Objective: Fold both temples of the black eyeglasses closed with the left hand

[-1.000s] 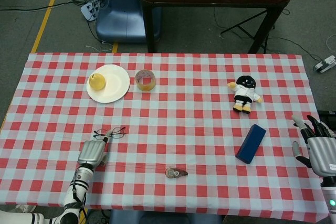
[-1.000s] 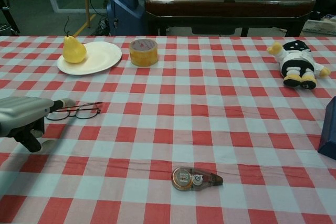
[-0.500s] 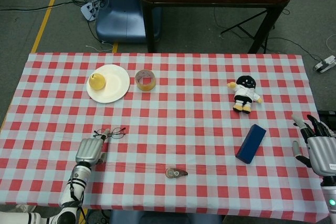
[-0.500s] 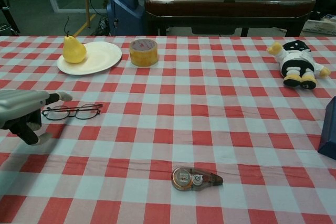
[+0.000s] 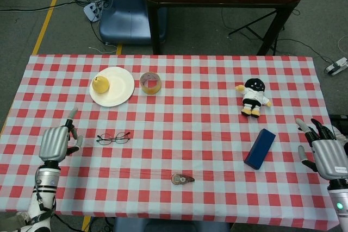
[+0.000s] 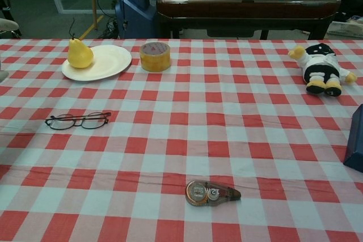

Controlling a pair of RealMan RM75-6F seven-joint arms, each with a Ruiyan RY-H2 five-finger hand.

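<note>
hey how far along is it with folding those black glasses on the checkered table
It looks finished. The black eyeglasses lie flat on the tablecloth with no temple sticking out, so both appear folded, though the thin frame is small to judge. Nothing is in hand: the left hand is apart from the glasses, beside them, holding nothing, and the right hand is open at the right edge. Nothing seems left.

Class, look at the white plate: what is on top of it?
A yellow pear stands upright on the left part of the white plate. The plate surface under the pear is covered.
</note>
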